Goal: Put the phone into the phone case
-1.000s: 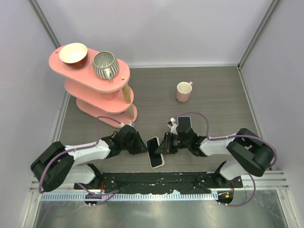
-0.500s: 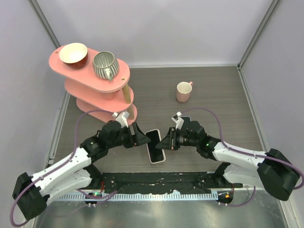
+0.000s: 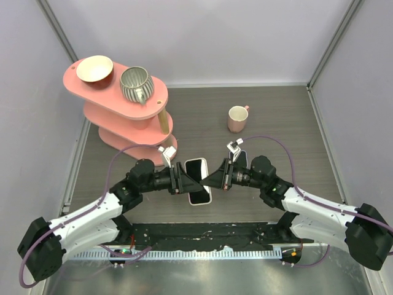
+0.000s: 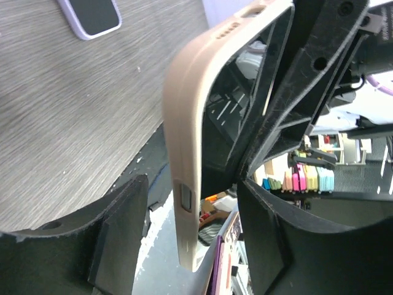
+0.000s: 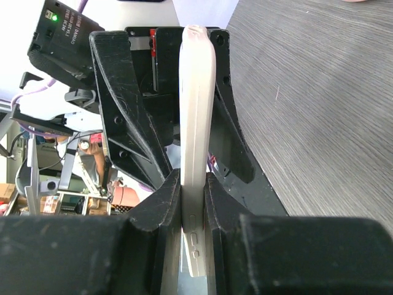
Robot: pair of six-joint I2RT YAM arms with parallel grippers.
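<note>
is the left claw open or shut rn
Open. In the left wrist view the left claw shows gaps between both fingers and the phone case; only the right claw pinches it.

— Where does the overhead one sit?
— High above and behind the arm bases, looking down on the whole surface point(image 3: 276, 117) from far off.
— And the wrist pair?
— Each rides its arm, very close in. One looks out past the left claw point(image 4: 193, 227), the other past the right claw point(image 5: 191, 203), facing each other. All three catch the phone case point(image 3: 196, 180) in the middle.
</note>
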